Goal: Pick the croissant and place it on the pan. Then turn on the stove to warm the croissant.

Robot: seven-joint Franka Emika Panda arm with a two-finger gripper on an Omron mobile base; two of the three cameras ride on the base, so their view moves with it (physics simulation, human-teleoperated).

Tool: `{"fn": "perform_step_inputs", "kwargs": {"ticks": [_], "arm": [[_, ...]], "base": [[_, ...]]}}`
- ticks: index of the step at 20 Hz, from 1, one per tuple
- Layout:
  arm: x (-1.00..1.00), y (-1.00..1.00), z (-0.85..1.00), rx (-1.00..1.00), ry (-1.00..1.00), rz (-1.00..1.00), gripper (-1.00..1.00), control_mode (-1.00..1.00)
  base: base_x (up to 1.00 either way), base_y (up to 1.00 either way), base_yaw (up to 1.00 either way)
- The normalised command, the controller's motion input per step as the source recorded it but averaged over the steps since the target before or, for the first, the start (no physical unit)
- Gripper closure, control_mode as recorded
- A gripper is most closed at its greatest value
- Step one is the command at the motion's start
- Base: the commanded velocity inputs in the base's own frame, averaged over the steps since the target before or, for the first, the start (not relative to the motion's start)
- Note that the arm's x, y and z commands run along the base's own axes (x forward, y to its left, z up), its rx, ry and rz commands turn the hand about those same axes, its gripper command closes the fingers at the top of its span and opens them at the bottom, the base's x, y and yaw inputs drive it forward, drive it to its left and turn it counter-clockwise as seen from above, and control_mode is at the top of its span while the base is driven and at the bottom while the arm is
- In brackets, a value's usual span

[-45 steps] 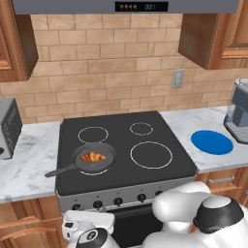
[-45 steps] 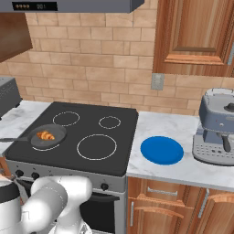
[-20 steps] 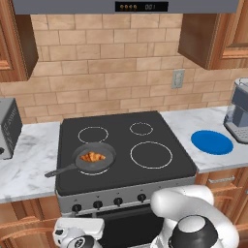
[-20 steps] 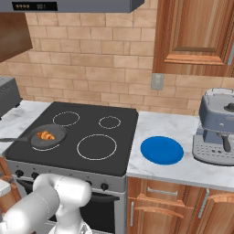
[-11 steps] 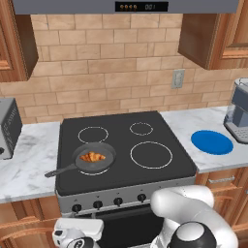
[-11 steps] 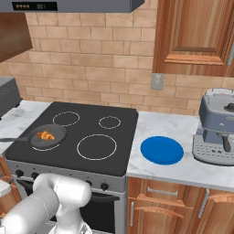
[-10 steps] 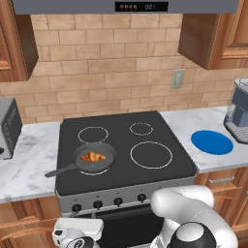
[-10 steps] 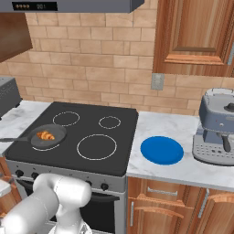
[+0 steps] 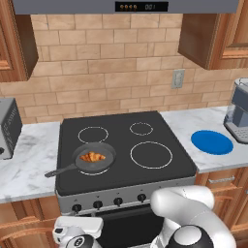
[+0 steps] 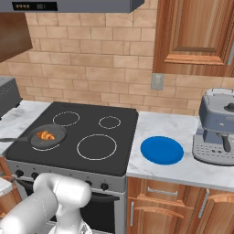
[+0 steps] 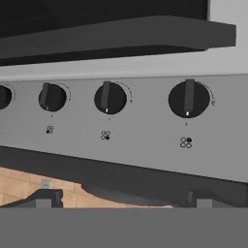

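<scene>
On the front left burner of the stove point(image 9: 123, 145) sits the pan point(image 9: 94, 158), and the croissant point(image 9: 92, 157) lies inside its bowl, near the middle. The long thin handle of the pan points toward the left front corner of the black glass top. From the right base camera the croissant point(image 10: 45, 135) is again inside the pan point(image 10: 47, 136), and the stove point(image 10: 77, 137) has 3 other white rings that are bare. A flat blue plate point(image 9: 211, 142) rests on the marble counter point(image 9: 24, 160) to the right of the stove, well apart from the pan. The gripper point(image 11: 121, 201) is low, in front of the steel front panel, with its 2 dark finger tips point(image 11: 44, 198) spread wide apart and holding nothing. Through the hand camera 3 black knobs point(image 11: 110, 98) are fully seen in a row, each with its ridge nearly upright, and part of a 4th one is at the left edge.
</scene>
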Motion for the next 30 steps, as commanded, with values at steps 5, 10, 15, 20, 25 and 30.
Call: {"fn": "perform_step_inputs", "kwargs": {"ticks": [5,10,15,20,25,30], "arm": [[0.09,0.0,-0.16,0.0,0.0,0.0,-1.0,-1.0],[0.13,0.0,-0.13,0.0,0.0,0.0,-1.0,-1.0],[0.17,0.0,-0.14,0.0,0.0,0.0,-1.0,-1.0],[0.16,0.0,-0.18,0.0,0.0,0.0,-1.0,-1.0],[0.14,0.0,-0.16,0.0,0.0,0.0,-1.0,-1.0],[0.13,0.05,-0.13,0.0,0.0,0.0,-1.0,-1.0]], "base": [[0.0,0.0,0.0],[0.0,0.0,0.0],[0.0,0.0,0.0],[0.0,0.0,0.0],[0.0,0.0,0.0],[0.0,0.0,0.0]]}}
